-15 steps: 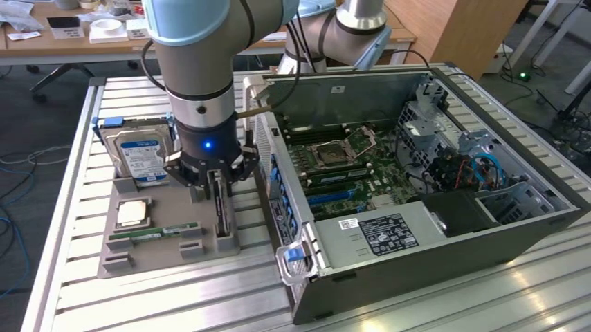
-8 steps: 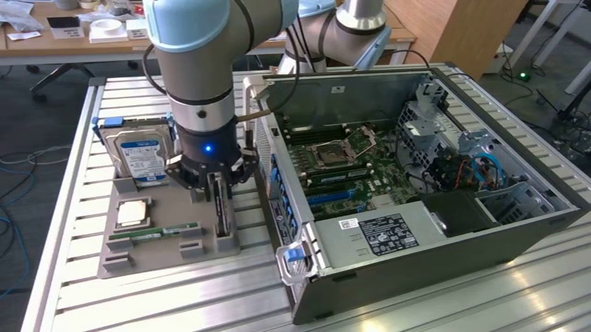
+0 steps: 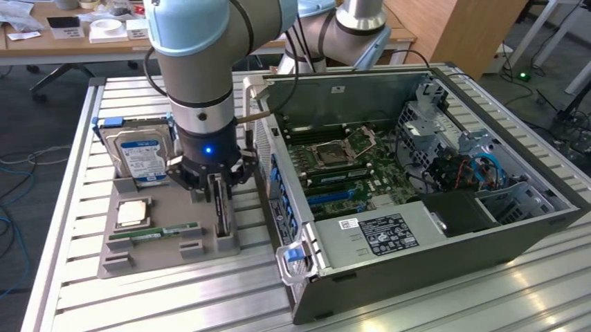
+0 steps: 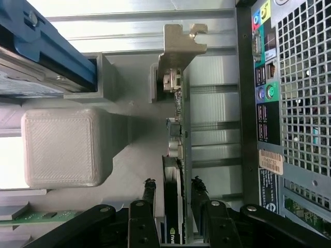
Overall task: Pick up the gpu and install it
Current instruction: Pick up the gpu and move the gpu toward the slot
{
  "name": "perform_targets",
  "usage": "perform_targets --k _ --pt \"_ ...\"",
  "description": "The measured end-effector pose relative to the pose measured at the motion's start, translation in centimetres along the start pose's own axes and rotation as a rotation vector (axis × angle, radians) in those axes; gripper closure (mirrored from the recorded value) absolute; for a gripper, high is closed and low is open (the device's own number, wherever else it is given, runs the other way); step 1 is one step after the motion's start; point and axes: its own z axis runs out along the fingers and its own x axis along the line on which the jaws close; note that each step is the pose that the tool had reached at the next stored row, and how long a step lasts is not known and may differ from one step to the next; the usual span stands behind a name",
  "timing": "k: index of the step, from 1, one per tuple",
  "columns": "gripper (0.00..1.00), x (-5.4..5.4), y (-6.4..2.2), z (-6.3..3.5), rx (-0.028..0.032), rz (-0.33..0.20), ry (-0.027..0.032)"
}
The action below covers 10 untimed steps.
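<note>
The gpu [image 3: 221, 211] stands on edge in a slot of the grey holder [image 3: 148, 259], a thin dark card beside the open computer case. In the wrist view the gpu [image 4: 178, 150] runs away from the camera, with its silver bracket [image 4: 178, 44] at the far end. My gripper [image 3: 218, 188] hangs straight over the card. The gripper [image 4: 173, 190] is open, one black finger [image 4: 149, 194] on each side of the card's near end. A narrow gap shows between each finger and the card.
On the holder also sit a blue-labelled hard drive [image 3: 140, 155], a CPU [image 3: 132, 212] and a green RAM stick [image 3: 152, 234]. The open computer case [image 3: 517, 238] with its motherboard [image 3: 342, 162] lies at the exterior view's right, its rear panel [image 4: 295, 103] close beside the card.
</note>
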Motion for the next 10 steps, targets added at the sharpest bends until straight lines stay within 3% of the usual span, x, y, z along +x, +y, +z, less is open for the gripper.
perform_targets --k 10 --pt "0.58 0.03 0.23 0.23 -0.0001 0.0 0.0001"
